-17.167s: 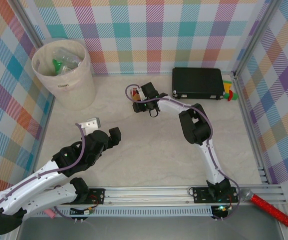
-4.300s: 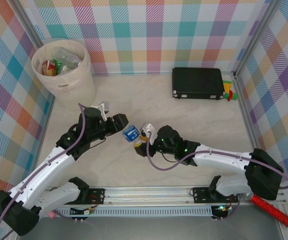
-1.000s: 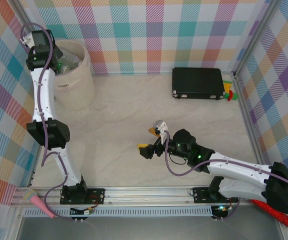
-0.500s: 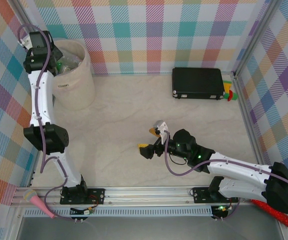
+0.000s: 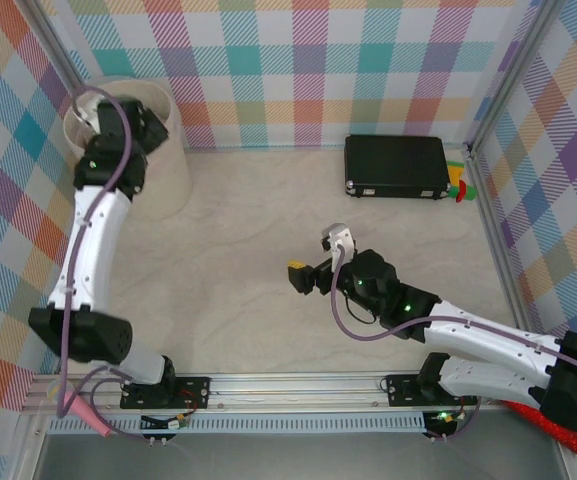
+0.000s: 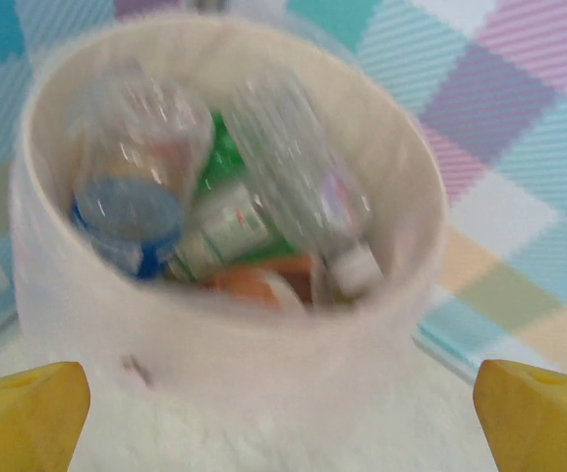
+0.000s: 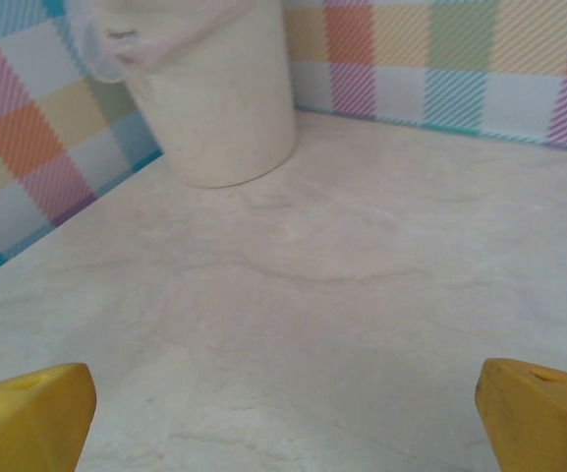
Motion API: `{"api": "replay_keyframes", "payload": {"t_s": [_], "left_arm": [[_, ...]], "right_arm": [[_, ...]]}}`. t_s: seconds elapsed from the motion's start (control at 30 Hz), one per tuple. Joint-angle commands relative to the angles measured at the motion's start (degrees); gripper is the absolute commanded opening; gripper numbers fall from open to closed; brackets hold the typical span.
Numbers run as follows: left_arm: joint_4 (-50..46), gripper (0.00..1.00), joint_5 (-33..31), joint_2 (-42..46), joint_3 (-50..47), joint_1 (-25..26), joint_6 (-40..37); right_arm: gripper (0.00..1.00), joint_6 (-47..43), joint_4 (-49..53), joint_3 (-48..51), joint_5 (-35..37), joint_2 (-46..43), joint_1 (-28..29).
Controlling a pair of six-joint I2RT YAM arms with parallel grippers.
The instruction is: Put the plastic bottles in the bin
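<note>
Left tool (image 6: 281, 421): fingers spread wide, nothing between them, poised just above the bin (image 6: 214, 344).
Right tool (image 5: 304, 276): spread wide and empty, high over the bare surface (image 7: 342, 285), well apart from the bin.
Plastic bottles (image 6: 293, 187): piled inside the bin; clear, blue-labelled, green and orange ones.
Bin's place: upright at the far left corner.

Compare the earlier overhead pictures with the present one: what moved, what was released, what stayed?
The left gripper swung from mid-table to the tall cream round bin and opened; a clear blue-labelled plastic bottle like the one it held lies inside. The open right gripper edged slightly toward the far wall. Bin and black rectangular case stayed put.
</note>
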State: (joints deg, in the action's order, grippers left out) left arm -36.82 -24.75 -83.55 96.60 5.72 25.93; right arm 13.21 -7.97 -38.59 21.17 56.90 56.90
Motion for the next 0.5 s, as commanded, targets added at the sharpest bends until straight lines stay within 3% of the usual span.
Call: {"api": "replay_keyframes", "payload": {"t_s": [0.0,0.33,0.47], "left_arm": [[6.5,1.00,-1.9,8.1,-10.4,5.0,0.9],[7.5,1.00,-16.4,23.2,-36.8,29.9,0.4],[4.8,1.00,-18.7,24.3,-41.7,33.8,3.9]], "right_arm": [[0.99,-0.2,5.6,-3.4,8.4,-1.3,-1.1],[0.99,-1.1,8.4,-1.9,18.5,-1.3,-7.3],[0.99,-4.6,8.3,-0.2,21.1,-0.5,-10.2]]}}
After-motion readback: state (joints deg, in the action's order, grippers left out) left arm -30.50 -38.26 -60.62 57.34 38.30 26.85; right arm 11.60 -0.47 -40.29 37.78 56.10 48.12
